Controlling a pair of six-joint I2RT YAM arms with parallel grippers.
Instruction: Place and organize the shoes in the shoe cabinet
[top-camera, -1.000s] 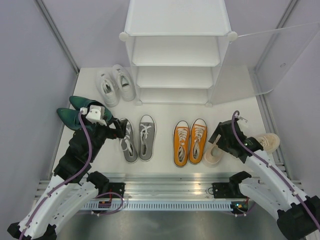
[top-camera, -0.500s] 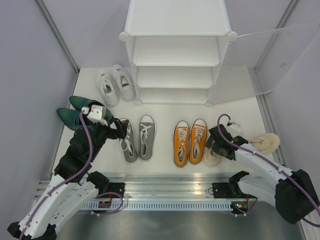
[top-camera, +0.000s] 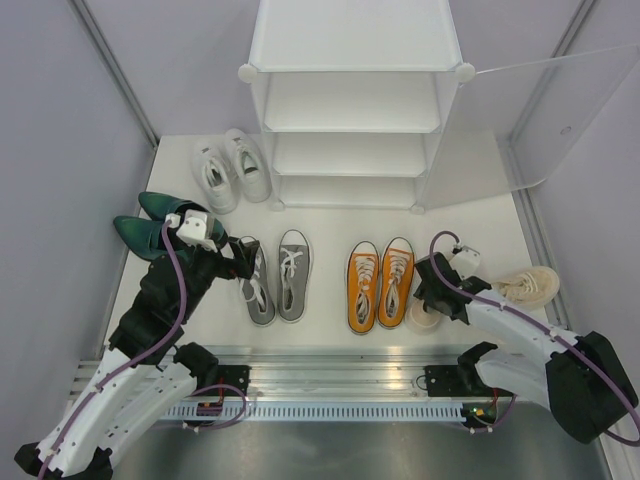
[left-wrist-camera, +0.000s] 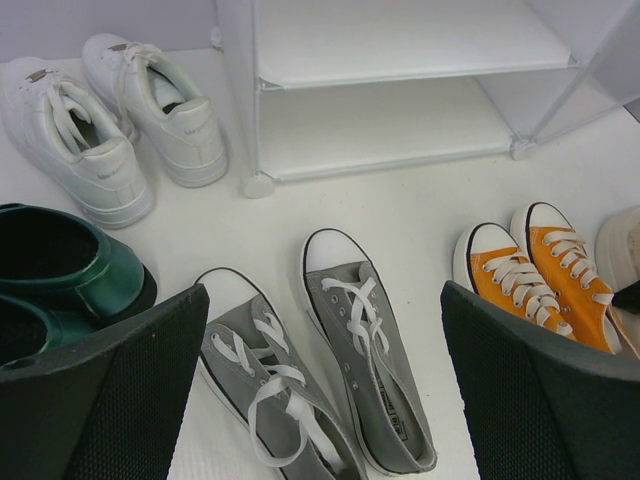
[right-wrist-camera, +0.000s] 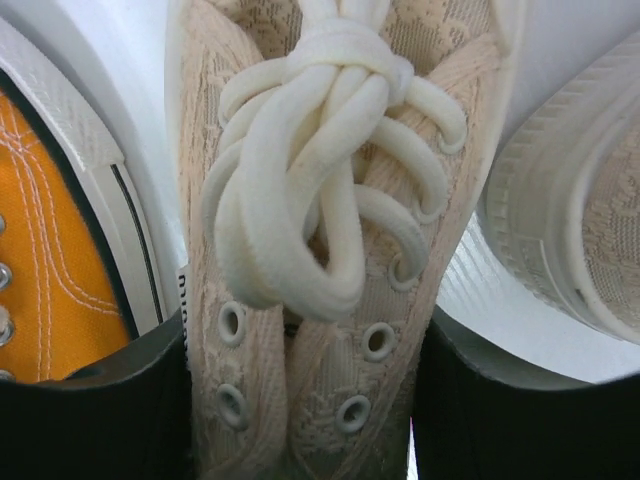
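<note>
My right gripper (top-camera: 428, 296) is low over the left cream shoe (top-camera: 424, 317), just right of the orange pair (top-camera: 380, 283). In the right wrist view its fingers (right-wrist-camera: 120, 410) grip that cream shoe (right-wrist-camera: 330, 230) at the laces, close against both sides. The other cream shoe (top-camera: 530, 285) stands upright to the right. My left gripper (top-camera: 241, 257) is open and empty above the grey lace-ups (left-wrist-camera: 370, 350). The white sneakers (top-camera: 230, 170) stand by the shoe cabinet (top-camera: 355, 100), whose shelves hold nothing. The dark green shoes (top-camera: 150, 222) lie at the far left.
The cabinet's frosted door (top-camera: 545, 110) stands open at the back right. Grey walls close in both sides. A metal rail (top-camera: 330, 385) runs along the near edge. The orange shoe's sole (right-wrist-camera: 50, 260) is right beside my right gripper's left finger.
My right arm moved down onto the cream shoe beside the orange pair. My left arm has barely moved.
</note>
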